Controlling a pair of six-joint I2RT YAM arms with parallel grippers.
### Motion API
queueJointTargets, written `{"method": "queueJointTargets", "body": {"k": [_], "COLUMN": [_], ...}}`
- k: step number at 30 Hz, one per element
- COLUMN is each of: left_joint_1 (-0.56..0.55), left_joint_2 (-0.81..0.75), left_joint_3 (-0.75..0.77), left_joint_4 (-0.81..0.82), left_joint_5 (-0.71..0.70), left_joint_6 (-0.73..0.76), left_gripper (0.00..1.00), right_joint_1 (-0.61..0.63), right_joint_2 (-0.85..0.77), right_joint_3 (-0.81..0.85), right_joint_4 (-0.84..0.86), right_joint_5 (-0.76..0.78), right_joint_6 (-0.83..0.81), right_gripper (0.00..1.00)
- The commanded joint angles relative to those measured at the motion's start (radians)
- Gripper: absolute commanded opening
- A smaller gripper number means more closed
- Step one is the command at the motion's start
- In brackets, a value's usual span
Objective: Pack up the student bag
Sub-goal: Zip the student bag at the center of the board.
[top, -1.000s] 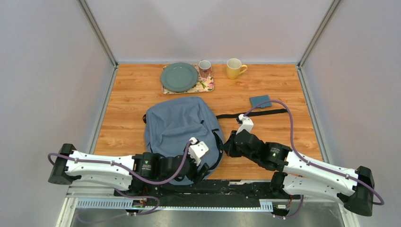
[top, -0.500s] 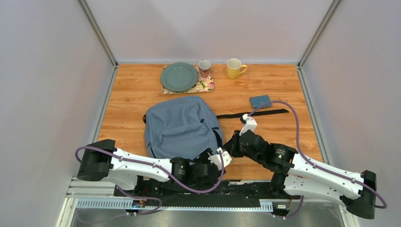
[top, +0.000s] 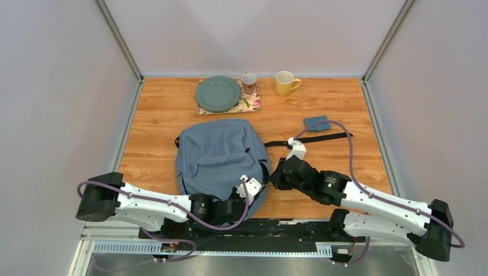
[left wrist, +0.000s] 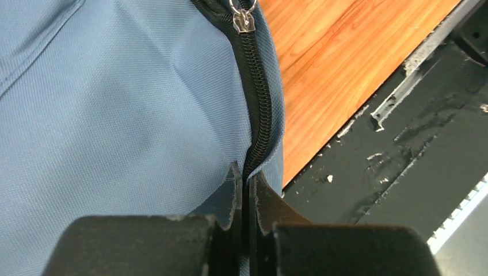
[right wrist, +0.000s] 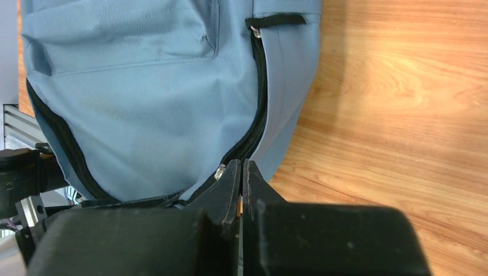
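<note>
The student bag (top: 216, 155), grey-blue with black zipper trim, lies flat in the middle of the wooden table. My left gripper (top: 246, 190) is at the bag's near right edge. In the left wrist view my left gripper (left wrist: 247, 175) is shut on the fabric seam where the black zipper (left wrist: 259, 98) runs in between the fingers, and a silver pull (left wrist: 244, 22) sits farther up the zipper. My right gripper (top: 276, 174) is at the bag's right side. The right wrist view shows my right gripper (right wrist: 242, 167) shut against the zipper line beside a silver slider (right wrist: 220, 171). I cannot tell whether it pinches anything.
A small teal case (top: 316, 122) lies right of the bag, and a black strap (top: 313, 139) stretches toward it. At the back stand a green plate (top: 217, 93) on a floral tray (top: 252, 104), a patterned mug (top: 248, 83) and a yellow mug (top: 284, 83). The black base rail (left wrist: 414, 155) borders the table's near edge.
My left gripper was open, swung right along the bag's near edge, then came back left and shut on the zipper seam. The right gripper stayed shut and shifted only slightly.
</note>
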Motion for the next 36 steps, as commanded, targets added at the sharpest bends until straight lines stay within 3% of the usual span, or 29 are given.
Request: {"method": "queueJointTargets", "body": {"k": [1,10,22,24,25,26,29,31,33,36], "left_joint_1": [-0.010,-0.063,-0.134,-0.135,-0.134,-0.135,-0.135,-0.134,-0.120,-0.056], "left_joint_2": [-0.077,-0.122,-0.147,-0.160,-0.168,-0.176,-0.219,-0.249,-0.265,-0.251], "left_joint_3": [-0.162,-0.205,-0.206,-0.190,-0.182,-0.170,-0.113,-0.094,-0.070,-0.042], "left_joint_4": [-0.038,-0.058,-0.069,-0.083,-0.101,-0.115,-0.121,-0.078,-0.037,0.041], "left_joint_5": [0.171,0.174,0.114,0.058,0.030,0.001,-0.108,-0.174,-0.199,-0.138], "left_joint_6": [-0.101,-0.104,-0.124,-0.133,-0.137,-0.137,-0.111,-0.051,0.025,0.092], "left_gripper": [0.00,0.00,0.00,0.18,0.30,0.51,0.81,0.87,0.87,0.87], "right_joint_1": [-0.076,-0.204,-0.251,-0.251,-0.249,-0.246,-0.229,-0.220,-0.214,-0.205], "right_joint_2": [0.069,0.190,0.227,0.216,0.210,0.195,0.153,0.136,0.112,0.087], "right_joint_3": [0.111,0.198,0.220,0.206,0.195,0.168,0.113,0.086,0.059,0.040], "right_joint_4": [0.133,0.174,0.153,0.150,0.151,0.151,0.164,0.167,0.165,0.159], "right_joint_5": [0.088,0.019,-0.028,-0.073,-0.085,-0.099,-0.134,-0.156,-0.166,-0.166], "right_joint_6": [-0.049,-0.099,-0.102,-0.096,-0.092,-0.081,-0.072,-0.072,-0.064,-0.064], "right_gripper": [0.00,0.00,0.00,0.00,0.00,0.00,0.00,0.00,0.00,0.00]}}
